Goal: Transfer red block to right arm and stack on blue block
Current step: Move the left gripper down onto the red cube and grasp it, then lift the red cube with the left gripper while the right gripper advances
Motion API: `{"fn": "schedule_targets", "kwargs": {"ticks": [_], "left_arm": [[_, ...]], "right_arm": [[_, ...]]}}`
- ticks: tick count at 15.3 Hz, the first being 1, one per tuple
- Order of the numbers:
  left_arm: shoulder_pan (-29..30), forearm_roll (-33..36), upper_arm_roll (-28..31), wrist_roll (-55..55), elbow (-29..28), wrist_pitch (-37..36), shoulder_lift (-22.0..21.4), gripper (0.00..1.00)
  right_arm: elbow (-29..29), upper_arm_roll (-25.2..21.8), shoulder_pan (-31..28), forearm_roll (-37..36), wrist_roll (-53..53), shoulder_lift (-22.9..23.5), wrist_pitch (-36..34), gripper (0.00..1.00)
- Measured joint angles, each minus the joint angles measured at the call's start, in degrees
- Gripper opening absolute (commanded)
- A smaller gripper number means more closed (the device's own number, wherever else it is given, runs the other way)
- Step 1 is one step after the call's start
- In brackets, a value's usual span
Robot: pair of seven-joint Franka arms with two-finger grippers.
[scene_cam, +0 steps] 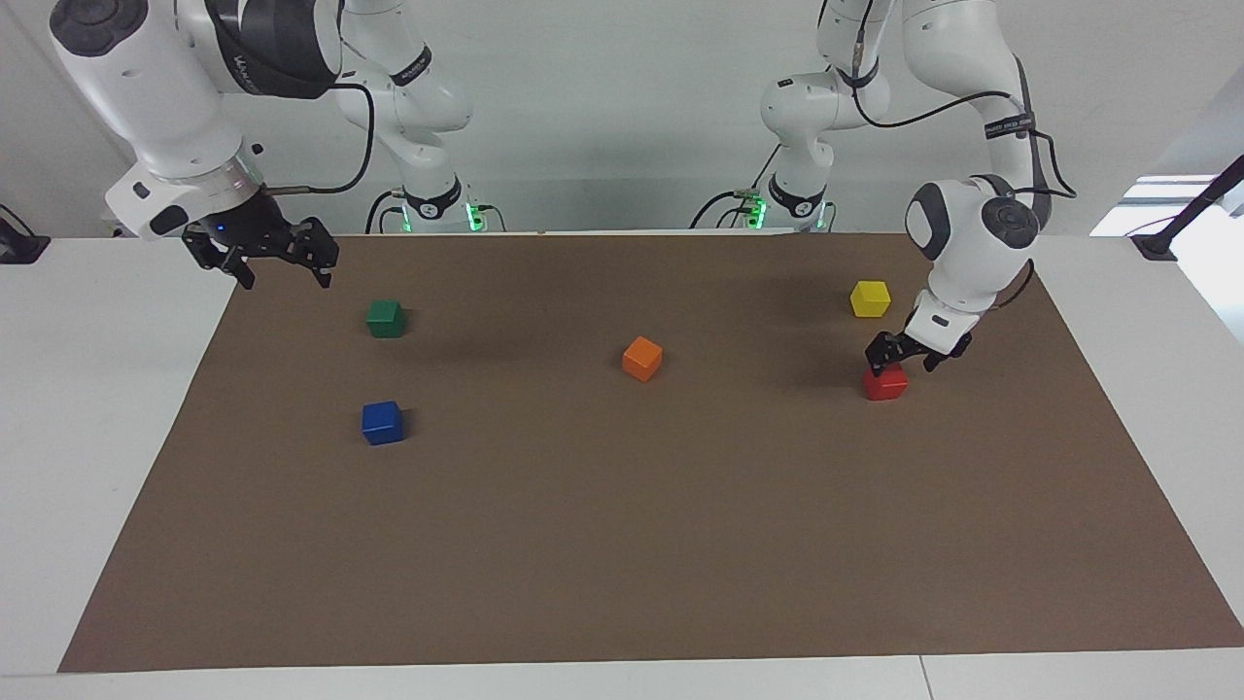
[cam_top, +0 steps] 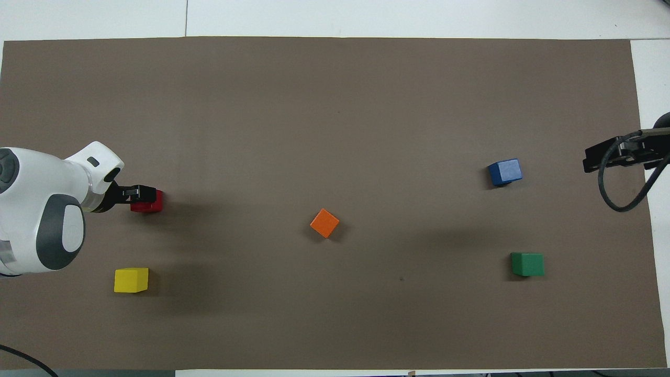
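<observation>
The red block [scene_cam: 886, 386] lies on the brown mat [scene_cam: 622, 544] toward the left arm's end of the table. My left gripper [scene_cam: 900, 366] is open and low over it, its fingertips down at the block's top edge on either side. Seen from overhead, the left gripper [cam_top: 138, 193] covers part of the red block [cam_top: 152, 202]. The blue block [scene_cam: 382, 422] [cam_top: 505, 172] sits alone toward the right arm's end. My right gripper [scene_cam: 283, 276] [cam_top: 594, 157] waits open, raised over the mat's edge at that end, holding nothing.
A green block [scene_cam: 385, 318] [cam_top: 527, 263] sits nearer to the robots than the blue one. The orange block [scene_cam: 641, 358] [cam_top: 324, 223] is mid-mat. A yellow block [scene_cam: 870, 297] [cam_top: 131, 279] lies nearer to the robots than the red one.
</observation>
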Motion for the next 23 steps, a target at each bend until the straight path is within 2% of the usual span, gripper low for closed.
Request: {"fn": "schedule_targets", "kwargs": {"ticks": [7,11,15,16,17,18,19,23], "left_arm": [[-1.45,0.00,-0.16,-2.69,-0.79,1.95,1.58,1.00],[-1.56,0.00,-0.09,-2.72,-0.83,2.81,2.51,1.00],[-1.56,0.00,-0.07,-2.72,-1.01,3.22,2.97,1.00],[-1.56,0.00,-0.07,-2.72,-1.07,3.41,3.26,0.97],[-1.56,0.00,-0.07,-2.72,-1.14,3.63,3.55,0.70],[-1.56,0.00,-0.07,-2.73,-1.18,3.82,3.85,0.17],[-1.56,0.00,-0.06,-2.81,-1.18,3.84,4.11,0.00],[-1.55,-0.02,0.02,-3.98,0.39,0.76,4.26,0.00]], "right_arm": [[-3.01,0.11,0.05,0.03,0.00,-0.02,3.06,1.00],[-6.03,0.16,0.06,1.28,0.15,0.04,7.51,1.00],[-9.51,0.24,0.11,6.95,-0.03,0.25,10.81,1.00],[-10.45,0.29,0.13,8.37,-0.04,0.27,11.61,1.00],[-11.32,0.34,0.16,9.77,-0.06,0.29,12.47,1.00],[-12.10,0.38,0.29,11.18,-0.39,0.29,13.59,1.00],[-12.69,0.40,0.60,12.67,-1.44,0.29,14.51,1.00],[-15.10,0.44,0.87,25.53,-4.62,0.33,17.02,1.00]]}}
